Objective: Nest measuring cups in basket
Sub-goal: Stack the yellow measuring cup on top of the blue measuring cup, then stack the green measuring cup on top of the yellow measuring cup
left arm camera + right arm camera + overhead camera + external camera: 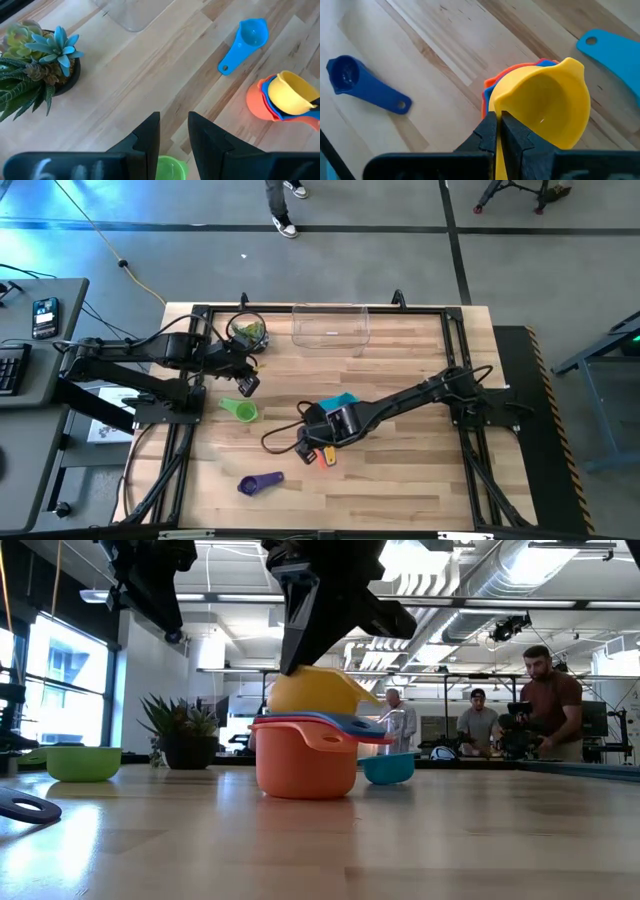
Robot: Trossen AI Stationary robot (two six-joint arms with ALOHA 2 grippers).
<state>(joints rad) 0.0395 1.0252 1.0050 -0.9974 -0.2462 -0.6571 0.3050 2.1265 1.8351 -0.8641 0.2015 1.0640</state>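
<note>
The right tool (498, 131) pinches the yellow cup (550, 102) by its rim to drop it into the orange cup (305, 765) mid-counter — the clear basket (330, 326) waits at twelve o'clock — while the left tool (173, 131), part open, hangs over the green cup (240, 410).

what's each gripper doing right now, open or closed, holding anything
Left gripper: open, empty, hovering above the green cup.
Right gripper: shut on the yellow cup, over the orange cup.
</note>
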